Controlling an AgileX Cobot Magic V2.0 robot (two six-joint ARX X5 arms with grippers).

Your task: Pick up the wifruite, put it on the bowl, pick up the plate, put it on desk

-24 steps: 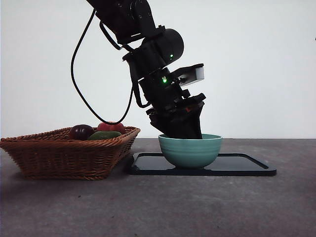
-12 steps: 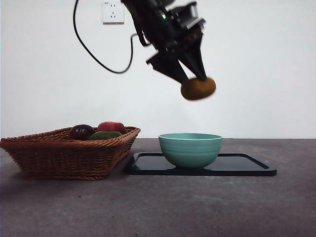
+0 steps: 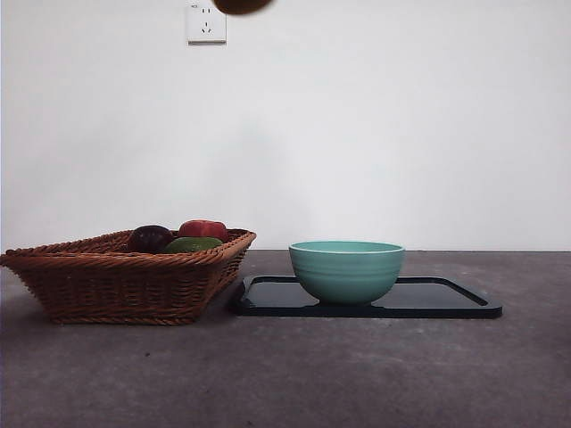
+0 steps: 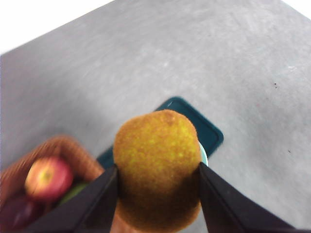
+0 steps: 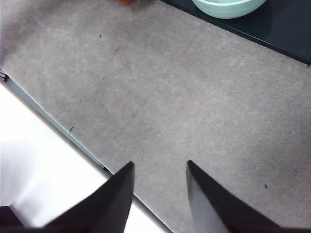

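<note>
Left wrist view shows our left gripper (image 4: 158, 194) clamping the wifruite (image 4: 158, 167) across its middle, likely light, firm, slightly fuzzy; right gripper (image 5: 158, 194) waits, jaws apart.

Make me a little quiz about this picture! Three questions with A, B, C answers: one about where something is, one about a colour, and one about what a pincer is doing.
1. Where does the bowl stand?
A. in the basket
B. on the black tray
C. on the bare desk

2. What colour is the bowl?
A. mint green
B. red
C. yellow

3. What is the left pincer doing?
A. hanging open and empty
B. gripping the basket's rim
C. holding the wifruite

Answers:
1. B, the front view shows the bowl's foot on the tray beside the basket.
2. A, its ridged side is pale green.
3. C, the left wrist view shows both jaws pressed on the brownish fruit high above the desk.
</note>
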